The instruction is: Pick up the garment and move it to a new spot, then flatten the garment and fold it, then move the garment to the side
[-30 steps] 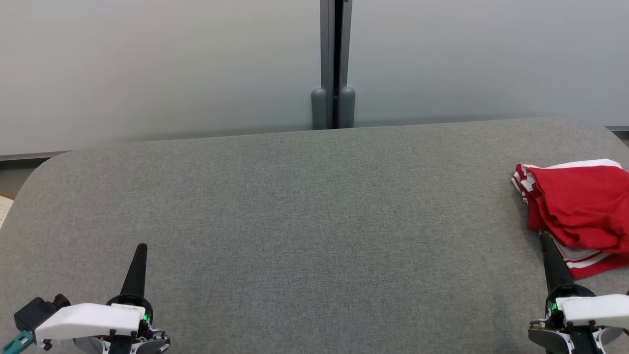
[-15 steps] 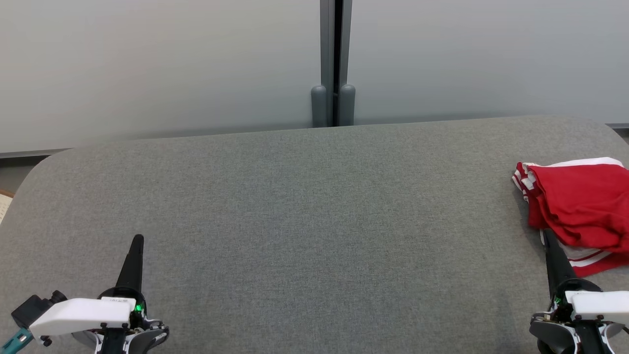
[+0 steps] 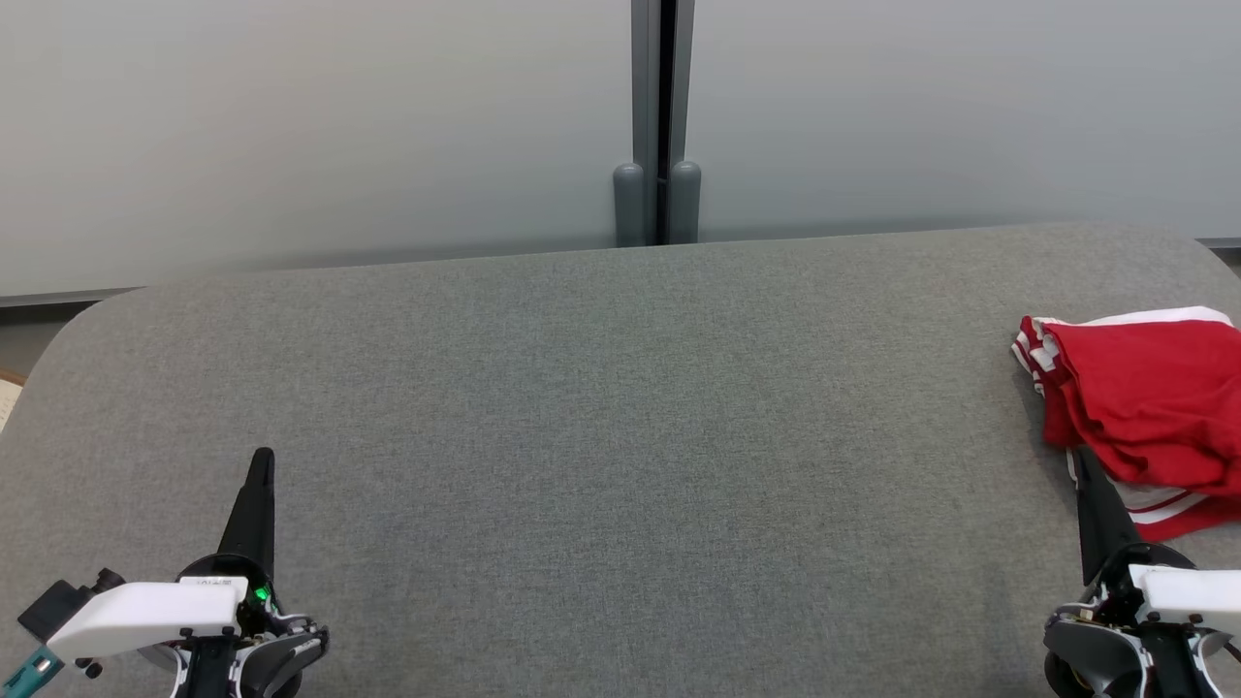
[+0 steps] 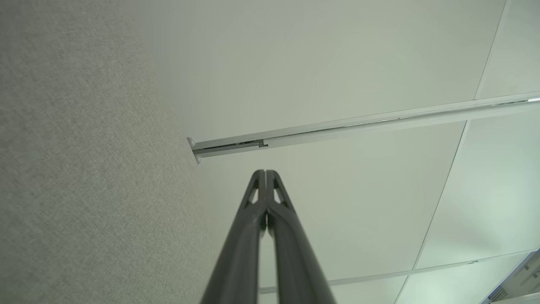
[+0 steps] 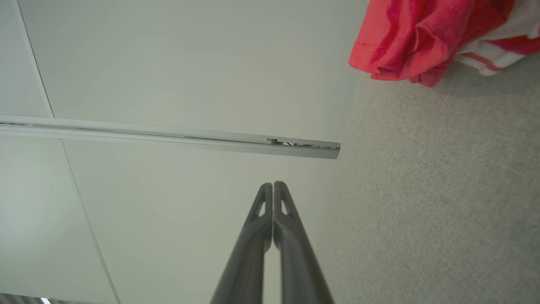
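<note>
The garment (image 3: 1144, 407) is red with white stripes and lies folded in a bundle at the far right of the grey table (image 3: 620, 436); the frame's right edge cuts it off. In the right wrist view the garment (image 5: 426, 33) sits at the upper right. My right gripper (image 3: 1078, 456) stands at the lower right, shut and empty, its tip just in front of the garment's near edge. The right wrist view shows the right gripper (image 5: 273, 184) with its fingers pressed together. My left gripper (image 3: 263, 456) is at the lower left, shut and empty, and the left gripper (image 4: 265, 172) looks the same in the left wrist view.
A pale wall of panels rises behind the table, with a dark grey post (image 3: 659, 126) at its middle. The table's corners are rounded at the far left and far right. A bit of floor (image 3: 29, 334) shows beyond the left corner.
The whole head picture has shifted slightly, so the camera moved. Both grippers have slid a little higher and outward in view, still shut. The garment lies as before.
</note>
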Motion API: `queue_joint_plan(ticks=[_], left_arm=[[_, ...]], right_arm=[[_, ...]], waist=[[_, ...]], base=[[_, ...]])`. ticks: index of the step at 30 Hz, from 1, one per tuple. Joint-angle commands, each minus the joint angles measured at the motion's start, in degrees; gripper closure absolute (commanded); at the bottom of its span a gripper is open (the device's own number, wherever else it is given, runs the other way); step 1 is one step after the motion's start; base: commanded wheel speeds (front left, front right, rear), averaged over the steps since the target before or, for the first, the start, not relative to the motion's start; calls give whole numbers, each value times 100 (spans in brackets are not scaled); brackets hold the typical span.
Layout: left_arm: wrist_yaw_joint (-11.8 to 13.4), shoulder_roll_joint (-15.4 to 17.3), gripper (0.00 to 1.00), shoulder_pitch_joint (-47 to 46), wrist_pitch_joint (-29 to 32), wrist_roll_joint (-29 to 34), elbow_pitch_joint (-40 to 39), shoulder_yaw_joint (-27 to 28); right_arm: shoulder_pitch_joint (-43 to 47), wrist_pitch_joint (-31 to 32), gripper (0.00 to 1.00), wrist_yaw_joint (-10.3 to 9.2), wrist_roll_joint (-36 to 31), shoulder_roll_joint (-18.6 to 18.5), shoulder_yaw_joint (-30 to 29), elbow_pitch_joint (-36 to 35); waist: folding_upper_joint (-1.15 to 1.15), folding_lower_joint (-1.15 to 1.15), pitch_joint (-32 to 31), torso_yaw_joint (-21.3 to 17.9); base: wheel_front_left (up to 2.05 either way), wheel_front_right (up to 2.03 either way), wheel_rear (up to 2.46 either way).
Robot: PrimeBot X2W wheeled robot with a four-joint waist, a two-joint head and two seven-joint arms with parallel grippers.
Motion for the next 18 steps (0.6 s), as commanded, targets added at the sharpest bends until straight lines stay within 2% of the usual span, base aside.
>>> queue_joint_plan(ticks=[1,13,18], left_arm=[[-50,-7,100,-95,30,-93,3,50],[-149,-70,100,-191,120,-476,70,168],[-148,-71,100,-177,123,-453,68,166]], right_arm=[[-91,32,100,1,129,-11,-38,10],[-159,80,100,0,568,28,-97,86],[-159,82,100,0,531,29,-97,84]], waist=[[0,0,4,0],[0,0,40,-2],[0,0,40,-2]], base=[[0,0,0],[0,0,0],[0,0,0]])
